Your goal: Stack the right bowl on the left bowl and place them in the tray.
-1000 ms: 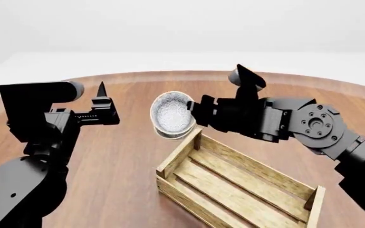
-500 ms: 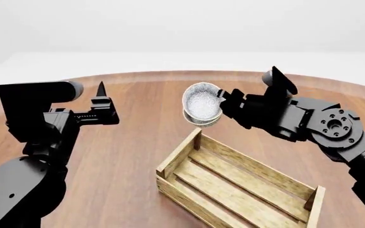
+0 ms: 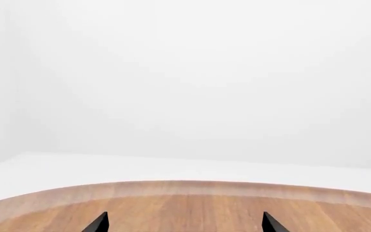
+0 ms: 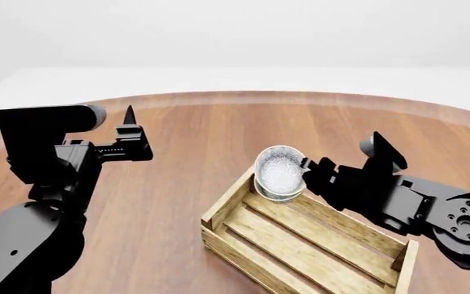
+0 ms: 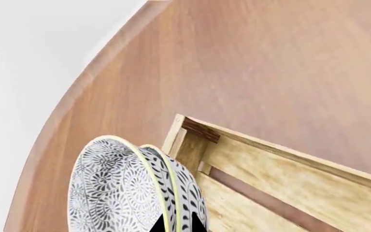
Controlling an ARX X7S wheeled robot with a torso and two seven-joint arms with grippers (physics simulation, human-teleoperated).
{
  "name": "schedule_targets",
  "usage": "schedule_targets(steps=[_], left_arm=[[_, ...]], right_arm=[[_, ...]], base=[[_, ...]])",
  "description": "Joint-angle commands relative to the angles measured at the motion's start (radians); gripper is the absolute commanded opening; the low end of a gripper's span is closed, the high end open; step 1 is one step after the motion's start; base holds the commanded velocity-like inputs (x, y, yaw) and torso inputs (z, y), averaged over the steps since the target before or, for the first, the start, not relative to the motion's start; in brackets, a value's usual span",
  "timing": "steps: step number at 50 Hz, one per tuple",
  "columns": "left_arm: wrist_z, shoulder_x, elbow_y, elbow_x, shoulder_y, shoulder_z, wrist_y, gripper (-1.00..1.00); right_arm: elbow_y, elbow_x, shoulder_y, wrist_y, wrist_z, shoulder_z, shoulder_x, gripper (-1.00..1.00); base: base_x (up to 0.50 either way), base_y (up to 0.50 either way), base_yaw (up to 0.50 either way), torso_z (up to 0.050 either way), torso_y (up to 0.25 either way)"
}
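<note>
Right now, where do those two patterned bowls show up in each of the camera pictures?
Head view: the stacked bowls sit mid-picture, tipped on edge, held by the right end effector over the wooden crate.
Right wrist view: the bowls fill the lower left corner.
Left wrist view: not in it.
Shared landmark: the crate's corner post beside the bowls.
</note>
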Motion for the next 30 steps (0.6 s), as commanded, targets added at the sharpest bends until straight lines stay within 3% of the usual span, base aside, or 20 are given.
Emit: schedule_targets(steps=[1,30], left_arm=[[-0.001,-0.002,-0.001,-0.003,0.001,0.002,0.004,1.0],[-0.002,-0.011,0.0,-0.006,0.007,0.005,0.02,1.0]], right_arm=[[-0.007,0.003,-0.041,-0.021,-0.015,0.023,0.027,-1.0],[-0.019,0.008,-0.072,-0.04,0.034,0.021,0.051,-1.0]], base=[[0.0,0.0,0.0,0.0,0.0],[0.0,0.0,0.0,0.0,0.001]])
